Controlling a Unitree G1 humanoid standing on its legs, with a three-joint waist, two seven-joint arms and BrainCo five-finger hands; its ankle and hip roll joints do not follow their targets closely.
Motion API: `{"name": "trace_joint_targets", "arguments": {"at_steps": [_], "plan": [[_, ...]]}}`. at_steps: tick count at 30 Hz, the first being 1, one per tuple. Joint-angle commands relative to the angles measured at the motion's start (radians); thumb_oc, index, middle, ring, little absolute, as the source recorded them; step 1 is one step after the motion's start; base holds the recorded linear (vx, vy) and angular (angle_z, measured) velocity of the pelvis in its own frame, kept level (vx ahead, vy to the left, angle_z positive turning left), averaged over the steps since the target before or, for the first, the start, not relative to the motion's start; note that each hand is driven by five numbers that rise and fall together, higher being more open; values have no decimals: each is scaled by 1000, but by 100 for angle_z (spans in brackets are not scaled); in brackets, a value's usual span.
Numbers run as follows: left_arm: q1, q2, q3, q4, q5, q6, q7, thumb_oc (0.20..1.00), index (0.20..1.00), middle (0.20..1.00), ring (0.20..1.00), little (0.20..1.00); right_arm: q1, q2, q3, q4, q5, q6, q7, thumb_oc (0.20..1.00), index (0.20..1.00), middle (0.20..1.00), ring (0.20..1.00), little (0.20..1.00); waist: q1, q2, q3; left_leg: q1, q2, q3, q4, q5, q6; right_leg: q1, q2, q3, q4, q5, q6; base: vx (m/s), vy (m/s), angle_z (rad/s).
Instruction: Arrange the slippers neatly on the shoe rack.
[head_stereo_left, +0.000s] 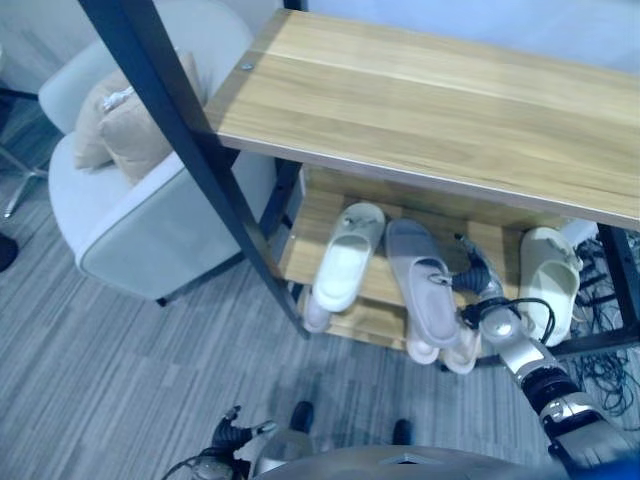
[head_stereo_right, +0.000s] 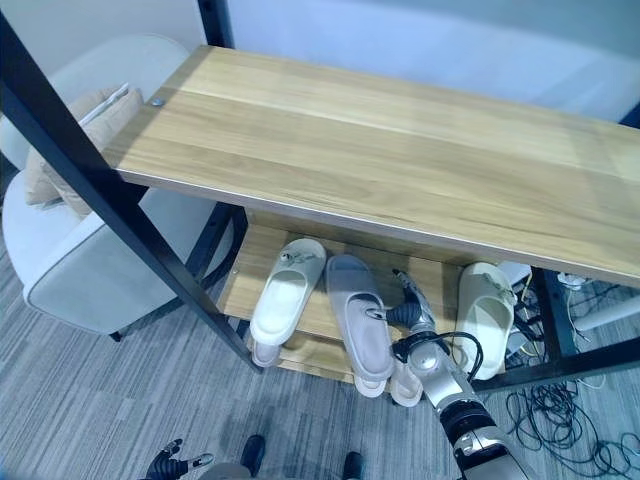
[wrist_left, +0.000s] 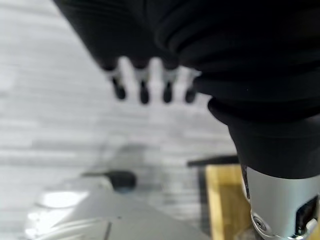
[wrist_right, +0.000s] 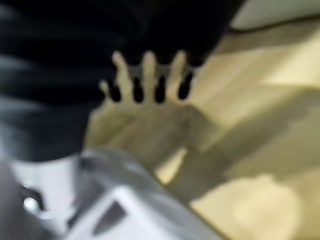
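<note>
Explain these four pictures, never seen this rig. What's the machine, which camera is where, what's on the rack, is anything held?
It is a two-legged humanoid robot with two silver-grey arms, tidying slippers.

The two wide pictures come from a stereo camera on its head, looking down. They show a wooden shoe rack with a black metal frame. On its lower shelf lie a white slipper, a grey slipper and a cream slipper, all overhanging the front edge. More slippers sit on the shelf beneath. A light grey armchair with a beige cushion stands to the left.

The two close pictures come from cameras on the wrists, looking along each hand.

The right hand reaches in beside the grey slipper, fingers straight, holding nothing. The left hand hangs low over the floor, relaxed and empty.
</note>
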Motion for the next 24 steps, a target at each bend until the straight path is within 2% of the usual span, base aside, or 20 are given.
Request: {"name": "trace_joint_targets", "arguments": {"at_steps": [1,8,9,10,11,12,17,21,24], "plan": [[-54,6,-23,54,23,-18,18,1000,1000,1000,1000,1000,-60,-29,-2,8,60,-42,-24,1000,1000,1000,1000,1000,52,-7,-3,-40,6,-45,59,-2,5,36,-48,11,99,-3,71,12,1,20],[-23,13,-25,98,27,-13,-1,1000,1000,1000,1000,1000,-155,4,60,137,150,-52,32,1000,1000,1000,1000,1000,75,-27,-14,-31,5,-52,42,4,1,48,-45,1,91,-3,68,11,10,7],[-23,13,-24,105,26,-9,-3,1000,1000,1000,1000,1000,-159,5,64,137,158,-51,38,555,555,555,555,555,77,-29,-15,-30,4,-51,42,5,0,48,-45,-2,91,-2,69,0,0,0],[-25,12,-24,107,24,-9,-4,1000,1000,1000,1000,1000,-160,7,67,137,160,-50,41,391,391,391,391,391,77,-30,-15,-30,5,-51,41,5,0,49,-45,-3,91,-2,69,0,0,0],[-25,12,-24,107,24,-9,-4,1000,1000,1000,1000,1000,-160,7,67,137,160,-50,41,325,325,325,325,325,77,-30,-15,-30,5,-51,41,5,0,49,-45,-3,91,-2,69,0,0,0],[-27,7,-25,112,27,-7,-5,1000,1000,1000,1000,1000,-154,9,68,143,160,-48,45,200,200,200,200,200,77,-29,-16,-27,5,-52,40,5,0,50,-46,-4,91,-1,69,0,0,0],[-27,-6,-27,105,34,-4,-6,1000,1000,1000,1000,1000,-103,-6,41,85,133,-49,28,200,200,200,200,200,63,-23,-24,-16,6,-50,37,1,1,55,-49,-2,90,-1,70,0,0,0],[-30,-21,-18,94,46,-6,0,1000,1000,1000,1000,1000,5,-47,-47,-62,69,-59,-22,200,200,200,200,200,36,-9,-30,-5,7,-38,35,-3,3,57,-52,5,90,-2,71,0,0,0],[-37,-28,-13,94,54,-7,-1,1000,1000,1000,1000,1000,77,-52,-89,-173,72,-75,-20,200,200,200,200,200,19,-1,-37,3,8,-27,34,-6,4,58,-52,14,87,-1,72,-20,4,-6]]}}
